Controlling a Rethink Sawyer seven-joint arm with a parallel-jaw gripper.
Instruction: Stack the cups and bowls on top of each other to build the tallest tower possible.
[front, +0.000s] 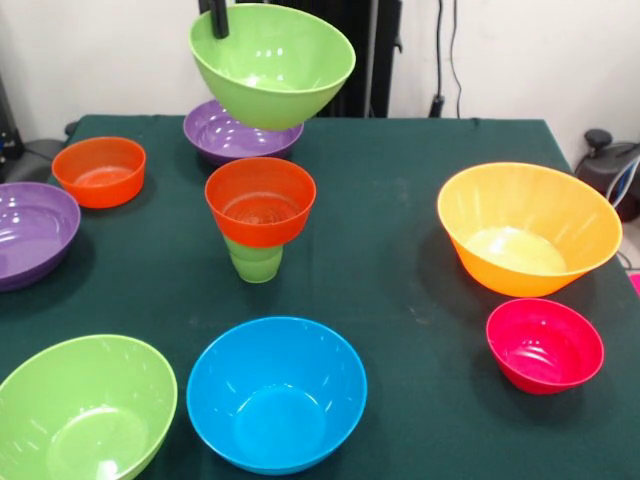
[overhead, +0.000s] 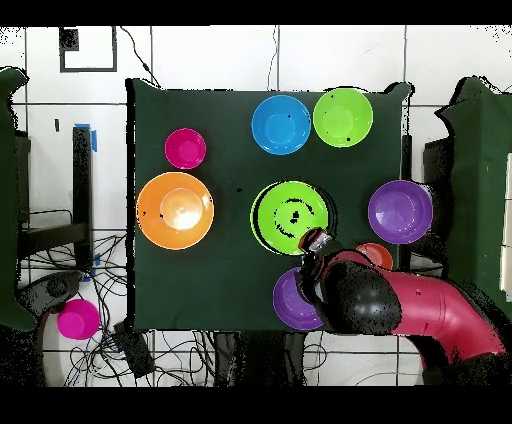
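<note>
A lime-green bowl hangs tilted in the air, and my gripper is shut on its rim. From above, this bowl covers the stack, with the gripper at its edge. Just below and in front stands the tower: a light-green cup with a small orange-red bowl sitting in it. The held bowl is above the tower and does not touch it. Loose on the table are a blue bowl, another lime-green bowl, a second orange-red bowl and a pink-red bowl.
A large orange bowl stands at the right. One purple bowl sits behind the tower, another at the left table edge. The green tablecloth shows bare between tower and orange bowl. My arm covers part of a purple bowl.
</note>
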